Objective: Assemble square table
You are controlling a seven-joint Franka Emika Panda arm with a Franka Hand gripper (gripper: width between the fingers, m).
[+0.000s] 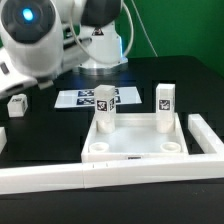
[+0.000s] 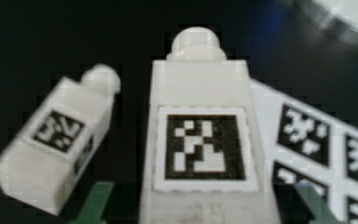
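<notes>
table top [image 1: 133, 140], white and square with a raised rim, lies on the black bench [image 1: 45, 130], just behind the long white wall [image 1: 100, 178]. two white legs with black-and-white tags stand upright at its two far corners: the left leg [image 1: 104, 102] on the exterior view's left and the right leg [image 1: 164, 100] on the exterior view's right. the two near corners show open round holes. a third leg [image 1: 15, 103] lies on its side alone on the bench, well apart, at the exterior view's left. the marker board [image 1: 75, 98] lies flat behind the table top. the robot arm [image 1: 40, 50] hangs over the far left side of the bench.

in the wrist view a close leg [image 2: 202, 140] fills the middle. its tag faces the camera and it has a round peg on its end. a leaning leg [image 2: 55, 135] is just beside it.

the pincer's tips show at the bottom of the wrist view, partly open, and it most likely has hold of the close leg.
</notes>
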